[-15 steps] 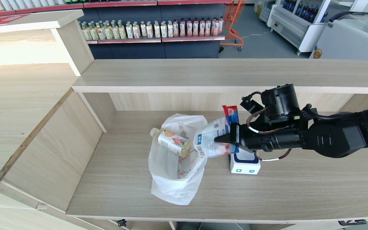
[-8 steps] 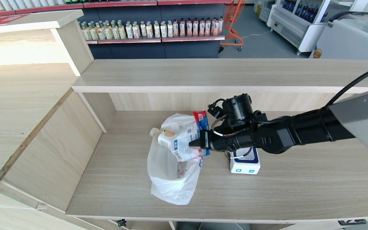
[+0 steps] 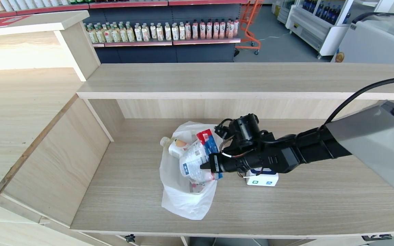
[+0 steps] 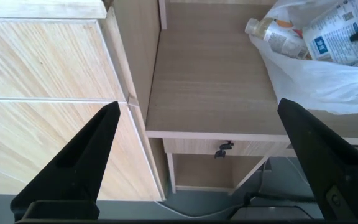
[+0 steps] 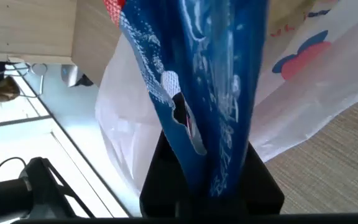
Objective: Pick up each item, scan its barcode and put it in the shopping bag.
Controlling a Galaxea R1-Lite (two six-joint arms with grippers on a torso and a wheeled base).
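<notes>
Right jaws pinching pouch [image 3: 195,160], now lower, at shopping bag [image 3: 183,201] mouth; left jaws spread.

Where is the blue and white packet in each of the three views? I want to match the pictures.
Head view: packet held by the right tool over the mouth of the shopping bag.
Left wrist view: packet at the shopping bag mouth, beside the bottle.
Right wrist view: packet close up, clamped in the right tool, shopping bag behind it.
Shared landmark: the white shopping bag.
</notes>
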